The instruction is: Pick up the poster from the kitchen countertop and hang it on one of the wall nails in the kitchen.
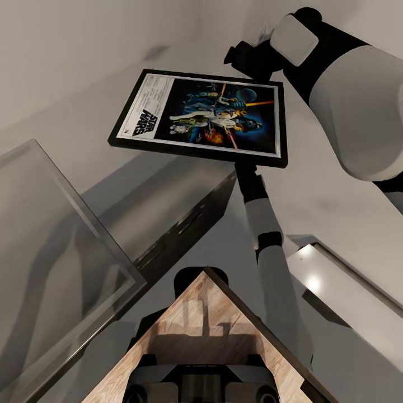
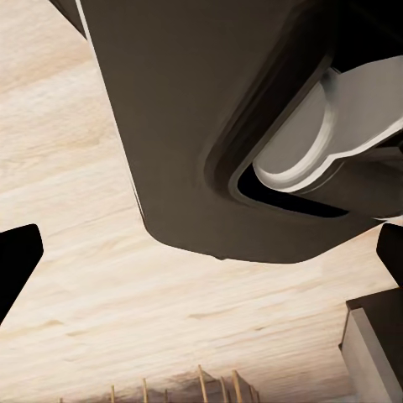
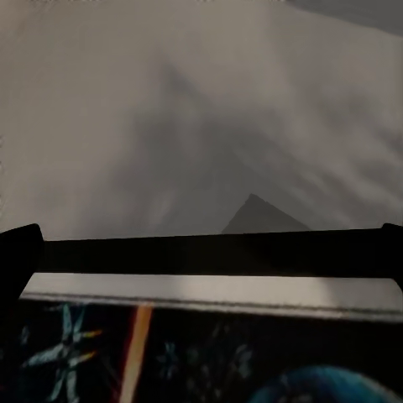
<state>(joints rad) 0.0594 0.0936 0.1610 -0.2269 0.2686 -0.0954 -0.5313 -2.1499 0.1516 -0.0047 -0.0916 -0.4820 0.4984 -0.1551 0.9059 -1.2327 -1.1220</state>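
Up against the pale grey wall [image 1: 84,50], the rectangular black-framed Star Wars poster [image 1: 201,115] is in the air, held roughly flat with its artwork facing up and its white title strip at the robot's left end. The white-and-black right arm [image 1: 347,106] reaches over from the right, and the right end effector [image 1: 249,56] sits at the poster's far edge. In the right wrist view the black frame edge [image 3: 210,252] runs straight across between the two dark fingertips [image 3: 17,260], with the white border and blue-black artwork just beyond, so that end effector is pinching the poster's frame. Below the poster lies the smooth light grey tabletop [image 1: 336,207] above dark glossy cabinet fronts [image 1: 184,224]. A white-and-black arm [image 1: 268,235] shape rises beneath the poster. In the left wrist view two dark fingertips [image 2: 17,260] stand spread wide apart at the picture's edges, nothing between them, over light wood-grain flooring [image 2: 101,319] and a dark robot body part [image 2: 218,126].
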